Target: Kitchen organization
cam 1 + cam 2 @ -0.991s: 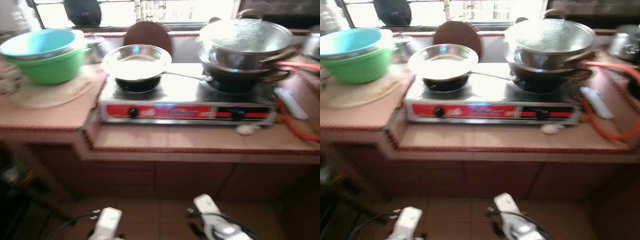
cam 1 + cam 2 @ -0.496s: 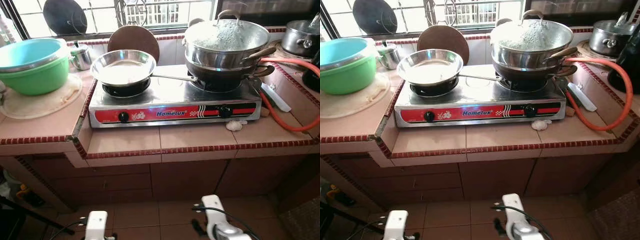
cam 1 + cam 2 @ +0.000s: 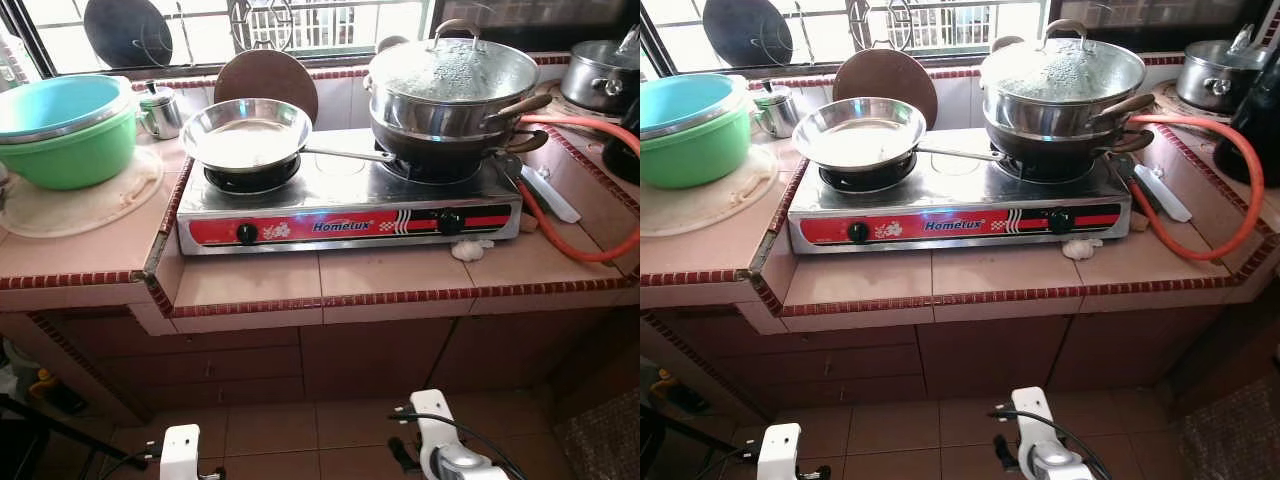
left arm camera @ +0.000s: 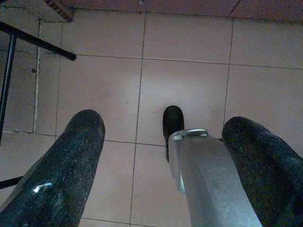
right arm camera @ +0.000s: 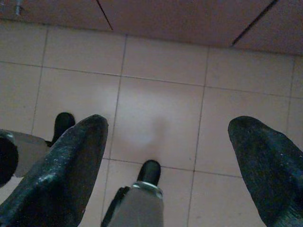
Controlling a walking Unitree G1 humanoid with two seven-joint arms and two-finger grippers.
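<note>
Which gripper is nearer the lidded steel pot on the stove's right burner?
Right. The right gripper hangs low over the floor tiles, roughly below the lidded steel pot. The left gripper also hangs low, further off toward the frying pan side. Both are open.

View sharp after blur; both arms still low in frame; stove (image 3: pixel 345 205) and pans unmoved.

We are facing a tiled bench (image 3: pixel 400 275) carrying a gas stove (image 3: pixel 345 200) at centre, a green bowl (image 3: pixel 70 150) far left, an orange hose (image 3: pixel 590 245) right.
</note>
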